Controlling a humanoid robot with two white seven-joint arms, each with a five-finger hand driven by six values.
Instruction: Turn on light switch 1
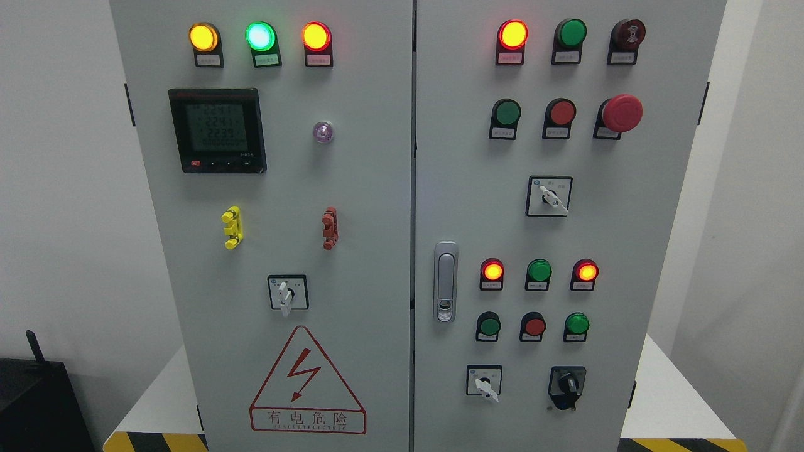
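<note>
No robot hand anywhere in view, so no telling whether fingers spread or curl. Fills most of the frame: a grey cabinet (377,188) with two doors, its top and bottom cut off. On the left door: near the upper left corner, a black meter (217,130) with a dim display, digits hard to make out; near the bottom edge, a red warning triangle (307,381) with a lightning bolt, reading "有电危险", smaller print beneath illegible. Along the left door's top edge, three lit lamps: yellow (203,37), green (260,36), red (316,36). On the right door's left edge, a silver handle (446,282). Near the right door's upper right corner, a red mushroom button (622,113). Rotary switches: one at the left door's lower middle (287,292), one at the right door's middle (549,196), two along its bottom edge, white (484,381) and black (566,387). Cannot tell which is switch 1; tags under all lamps and buttons too small to read. At the platform's front edge, yellow-black hazard stripes (151,441).
</note>
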